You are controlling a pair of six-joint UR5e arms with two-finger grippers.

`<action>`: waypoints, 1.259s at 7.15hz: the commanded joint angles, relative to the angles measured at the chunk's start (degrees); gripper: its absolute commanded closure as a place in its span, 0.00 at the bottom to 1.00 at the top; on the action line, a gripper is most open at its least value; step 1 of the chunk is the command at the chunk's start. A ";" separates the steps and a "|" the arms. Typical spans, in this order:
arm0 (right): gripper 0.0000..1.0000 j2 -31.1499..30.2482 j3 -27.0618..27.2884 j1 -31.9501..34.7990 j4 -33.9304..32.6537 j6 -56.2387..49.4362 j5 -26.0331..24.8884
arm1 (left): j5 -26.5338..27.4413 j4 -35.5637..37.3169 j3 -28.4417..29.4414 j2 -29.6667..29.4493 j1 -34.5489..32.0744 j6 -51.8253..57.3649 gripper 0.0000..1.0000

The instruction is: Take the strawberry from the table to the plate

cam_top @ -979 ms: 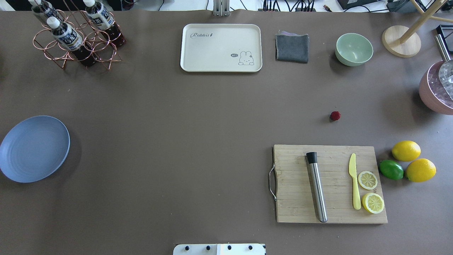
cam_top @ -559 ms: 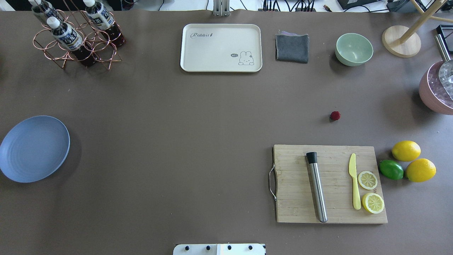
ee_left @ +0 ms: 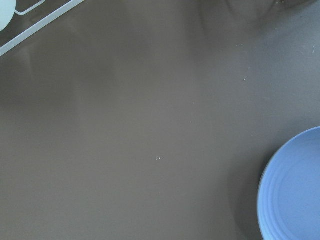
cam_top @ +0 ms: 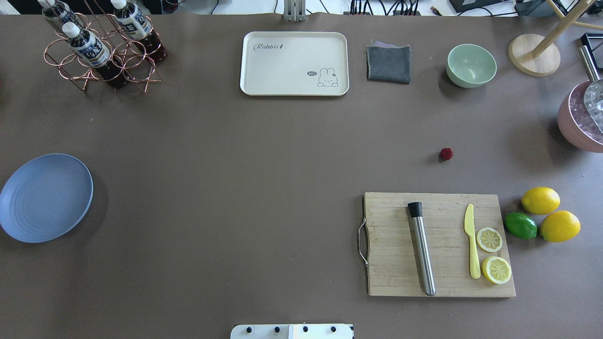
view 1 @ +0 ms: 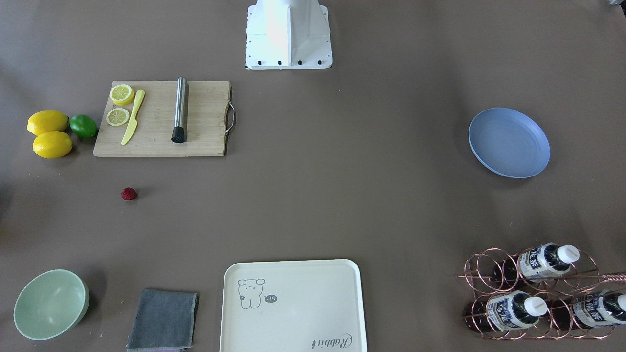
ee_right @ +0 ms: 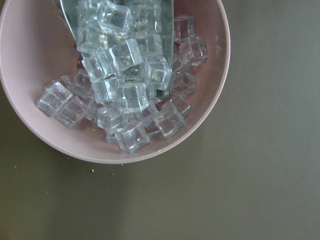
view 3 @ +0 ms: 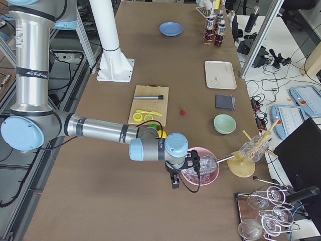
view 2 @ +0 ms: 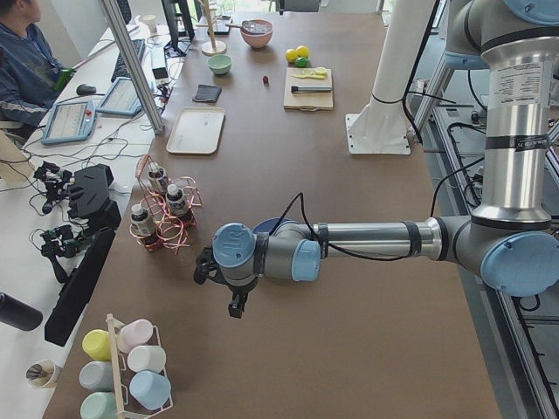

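The strawberry, small and dark red, lies alone on the table, above the cutting board in the overhead view; it also shows in the front view. Far across the table sits the light-blue plate, with nothing on it; its edge fills the left wrist view's lower right corner. My left gripper hangs near the plate, wide open. My right gripper hovers by a pink bowl of ice; it is wide open too.
On the cutting board lie a steel muddler, a yellow knife and lemon slices. Two lemons and a lime sit to its right. At the back stand a cream tray, grey cloth, green bowl and bottle rack.
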 commanded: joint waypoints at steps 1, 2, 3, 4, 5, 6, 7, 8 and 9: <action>0.00 -0.07 -0.21 -0.01 0.00 0.00 -0.08 | -0.29 -0.27 0.16 0.07 -0.08 0.02 0.02; 0.00 -0.42 -0.21 -0.01 0.09 0.00 0.00 | -0.38 -0.27 -0.01 0.15 -0.25 -0.16 0.02; 0.00 -0.68 -0.21 -0.01 0.00 0.00 -0.08 | -0.39 -1.66 -0.01 -0.11 -0.25 0.10 0.02; 0.00 -0.86 -0.21 -0.01 0.00 0.00 0.00 | -0.39 -5.68 -0.10 0.15 -0.25 -0.07 0.02; 0.00 -0.77 -0.21 -0.18 0.00 0.26 0.09 | -1.17 -11.20 -0.80 1.81 -0.51 -0.50 0.02; 0.00 -0.34 0.40 -0.62 0.09 0.53 1.31 | -4.05 -14.30 -0.98 2.17 -0.43 -1.90 0.02; 0.00 -0.33 0.75 -0.71 3.13 0.53 4.19 | -4.25 -16.42 -0.81 0.87 0.62 -4.79 0.02; 0.00 -0.85 0.58 -0.97 8.99 0.79 4.31 | -4.17 -17.75 -0.37 0.60 2.19 -5.69 0.02; 0.00 -1.03 0.84 -1.58 10.62 3.49 4.48 | -3.82 -18.28 -0.19 1.12 3.17 -7.35 0.02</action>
